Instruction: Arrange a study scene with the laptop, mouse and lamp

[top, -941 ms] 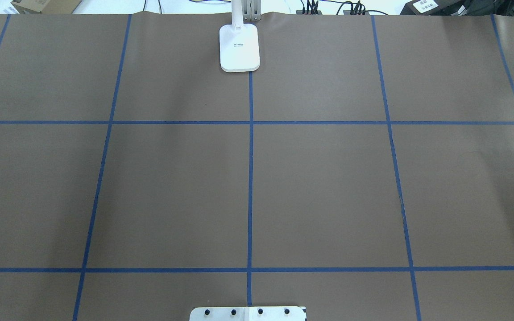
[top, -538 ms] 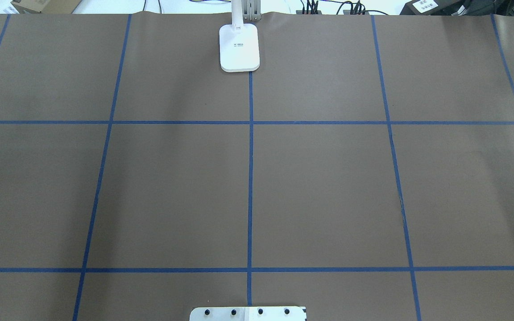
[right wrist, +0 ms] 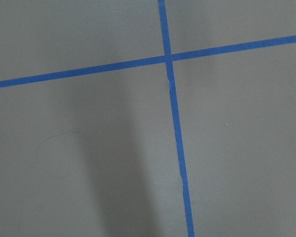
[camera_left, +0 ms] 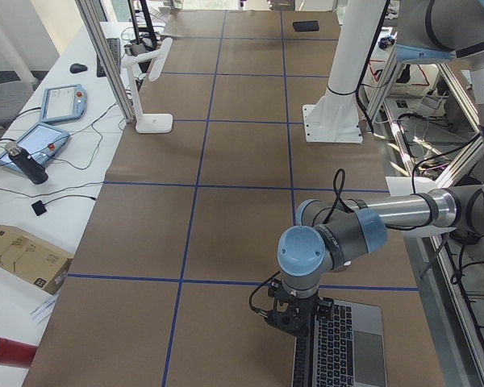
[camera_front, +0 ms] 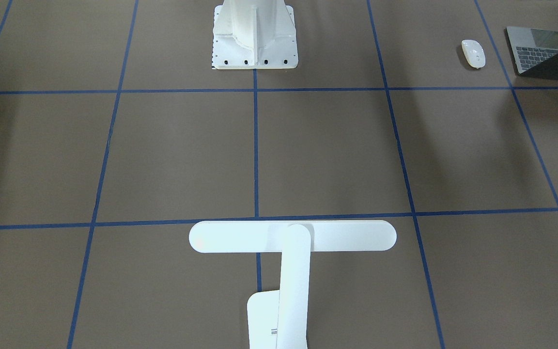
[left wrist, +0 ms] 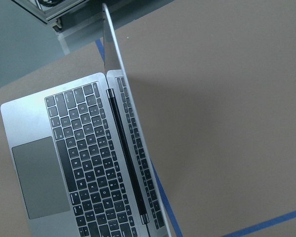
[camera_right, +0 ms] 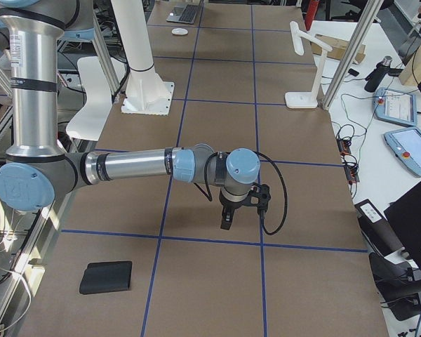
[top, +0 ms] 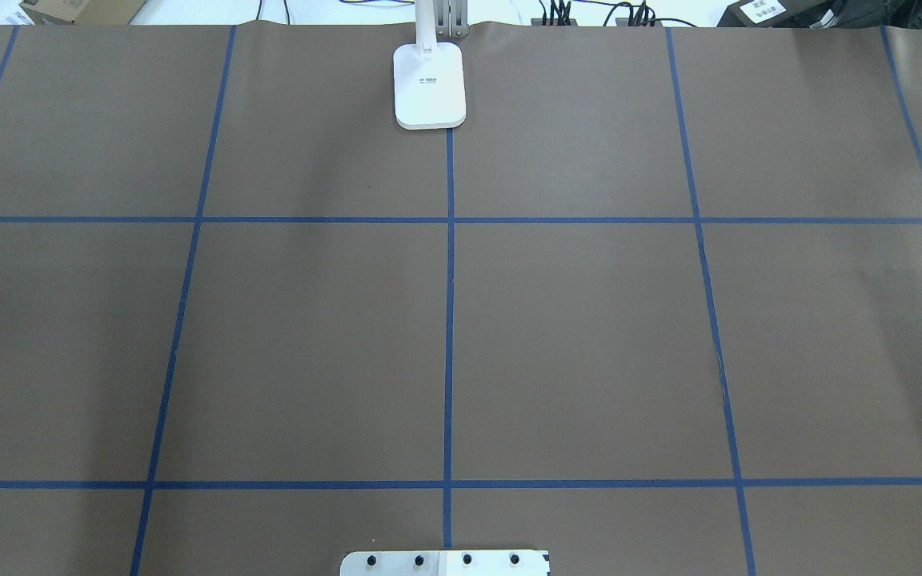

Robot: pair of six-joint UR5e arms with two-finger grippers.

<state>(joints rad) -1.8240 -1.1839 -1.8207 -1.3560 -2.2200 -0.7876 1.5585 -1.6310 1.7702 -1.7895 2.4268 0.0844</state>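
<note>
The laptop [camera_front: 533,51] lies open at the table's corner on my left side, its lid [left wrist: 130,128] standing edge-on above the black keys. Beside it rests the white mouse [camera_front: 473,53]. The white T-shaped lamp [camera_front: 292,236] stands at the far middle edge, its base [top: 429,84] on the centre tape line. My left gripper [camera_left: 293,316] hangs right by the laptop's [camera_left: 339,347] far edge; I cannot tell if it is open or shut. My right gripper [camera_right: 226,222] hovers over bare table on the other side, state also unclear.
The white bolted pedestal [camera_front: 255,34] rises at the near middle edge. A flat black pad [camera_right: 107,277] lies near my right end of the table. Blue tape lines [right wrist: 173,113] divide the brown table cover [top: 589,344]. Tablets and cables lie past the far edge.
</note>
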